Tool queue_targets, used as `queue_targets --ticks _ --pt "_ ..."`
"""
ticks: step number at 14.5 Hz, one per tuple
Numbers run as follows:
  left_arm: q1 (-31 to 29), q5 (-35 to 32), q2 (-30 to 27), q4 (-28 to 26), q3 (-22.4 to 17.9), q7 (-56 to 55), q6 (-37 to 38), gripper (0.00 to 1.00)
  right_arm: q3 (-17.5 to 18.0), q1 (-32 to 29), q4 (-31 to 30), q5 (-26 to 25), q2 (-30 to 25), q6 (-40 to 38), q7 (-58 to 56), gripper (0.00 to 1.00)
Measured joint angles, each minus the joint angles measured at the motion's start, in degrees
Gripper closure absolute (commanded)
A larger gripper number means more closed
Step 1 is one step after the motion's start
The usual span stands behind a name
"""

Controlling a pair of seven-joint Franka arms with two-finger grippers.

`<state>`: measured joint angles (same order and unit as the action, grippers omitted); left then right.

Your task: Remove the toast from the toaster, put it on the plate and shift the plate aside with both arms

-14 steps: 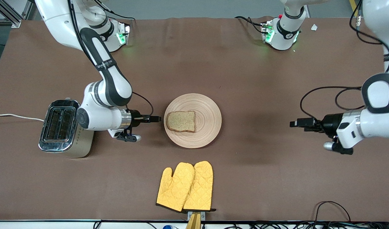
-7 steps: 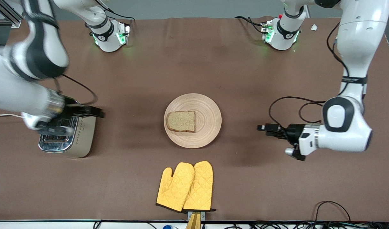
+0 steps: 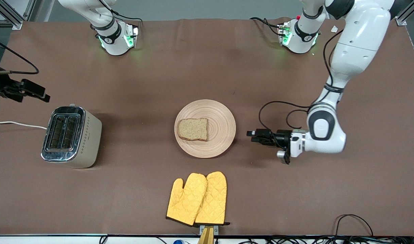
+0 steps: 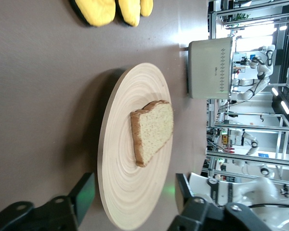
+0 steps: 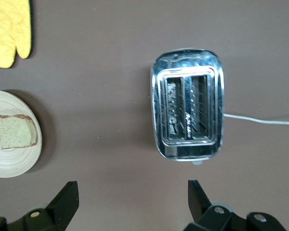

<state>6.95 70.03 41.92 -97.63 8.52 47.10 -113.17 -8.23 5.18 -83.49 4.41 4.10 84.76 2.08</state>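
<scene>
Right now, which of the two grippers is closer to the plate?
The left gripper, open just beside the plate rim; the right gripper hangs open up near the toaster.

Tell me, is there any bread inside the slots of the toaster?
No, both slots of the toaster are empty; the toast lies on the plate.

Most of the right arm lies outside the front view; its right gripper shows at the picture's edge, above the toaster. In the right wrist view the plate and an oven mitt are cut by the edge. In the left wrist view the oven mitts are cropped, and the left gripper's fingertips stand on either side of the plate.
</scene>
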Motion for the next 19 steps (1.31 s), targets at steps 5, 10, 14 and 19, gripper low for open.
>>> queue_targets --ticks 5,10,14,19 --pt "2.7 4.0 2.6 -0.5 0.2 3.0 -3.3 0.44 0.7 -0.5 3.4 -1.6 -2.1 -5.2 1.4 0.0" --pt "3.8 4.1 4.2 -0.5 0.2 3.0 -4.8 0.53 17.6 -15.4 0.3 -5.3 -6.3 -6.6 2.0 0.0" --pt "3.9 4.3 5.4 -0.5 0.2 2.9 -5.0 0.65 17.0 -14.9 -4.6 -6.0 -8.3 -3.1 2.2 0.0" --pt "5.0 5.8 6.5 -0.5 0.3 2.9 -5.9 0.89 15.0 -14.2 -6.0 -5.7 -9.2 -2.2 2.0 0.0"
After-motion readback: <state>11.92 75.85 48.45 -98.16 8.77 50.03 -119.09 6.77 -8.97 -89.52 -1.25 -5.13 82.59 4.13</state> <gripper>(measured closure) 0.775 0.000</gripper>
